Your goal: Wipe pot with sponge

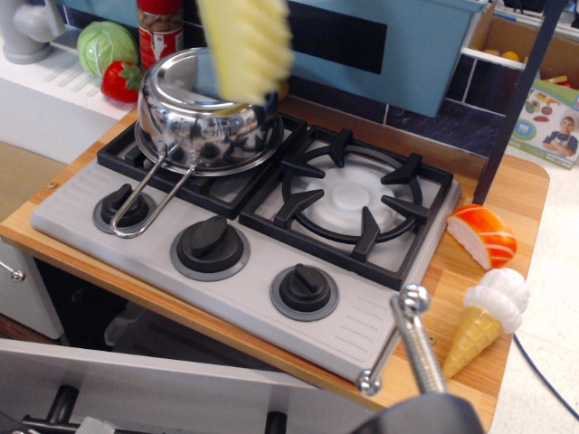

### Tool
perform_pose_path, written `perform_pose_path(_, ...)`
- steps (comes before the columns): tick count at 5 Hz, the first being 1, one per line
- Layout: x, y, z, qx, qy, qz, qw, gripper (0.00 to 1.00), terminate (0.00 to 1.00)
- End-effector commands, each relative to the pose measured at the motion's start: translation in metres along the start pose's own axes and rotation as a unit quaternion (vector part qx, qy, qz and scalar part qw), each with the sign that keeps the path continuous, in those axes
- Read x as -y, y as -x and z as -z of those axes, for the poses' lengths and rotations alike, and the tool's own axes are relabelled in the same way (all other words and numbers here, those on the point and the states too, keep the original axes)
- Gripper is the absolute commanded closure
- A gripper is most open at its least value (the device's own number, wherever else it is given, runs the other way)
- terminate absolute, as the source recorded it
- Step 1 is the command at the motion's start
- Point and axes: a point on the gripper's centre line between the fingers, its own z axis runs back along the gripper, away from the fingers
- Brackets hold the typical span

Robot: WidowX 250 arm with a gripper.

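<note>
The shiny steel pot sits upside down on the left burner of the toy stove, with its looped wire handle pointing to the front left. The pale-yellow ridged sponge hangs upright in the air over the pot's right rear rim. It is blurred and runs off the top edge. Its lower end is at the pot's top; I cannot tell whether they touch. The gripper is above the frame and out of view.
The right burner grate is bare. Three black knobs line the stove front. A salmon slice toy and an ice-cream cone toy lie at the right. A cabbage, a strawberry and a red can stand behind the pot.
</note>
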Motion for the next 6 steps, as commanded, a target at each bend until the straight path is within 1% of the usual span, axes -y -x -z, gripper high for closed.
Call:
perform_pose_path(1,-0.018,-0.006,-0.007,0.034,-0.016,0.023,0.9990,1.00,0.00)
perform_pose_path(2,-0.012,-0.011,0.001,0.024,0.008,0.018,0.9995,1.00,0.00)
perform_pose_path(3,-0.013,-0.019,0.007,0.029,0.002,0.010,0.9995,1.00,0.00)
perform_pose_path(4,-0.033,-0.020,0.009,0.031,-0.031,-0.002,0.9990,1.00,0.00)
perform_pose_path(5,-0.062,-0.018,0.002,0.027,-0.066,0.004,0.9974,1.00,0.00)
perform_pose_path(6,-0.090,-0.013,-0.003,0.021,-0.100,0.022,0.9945,1.00,1.00)
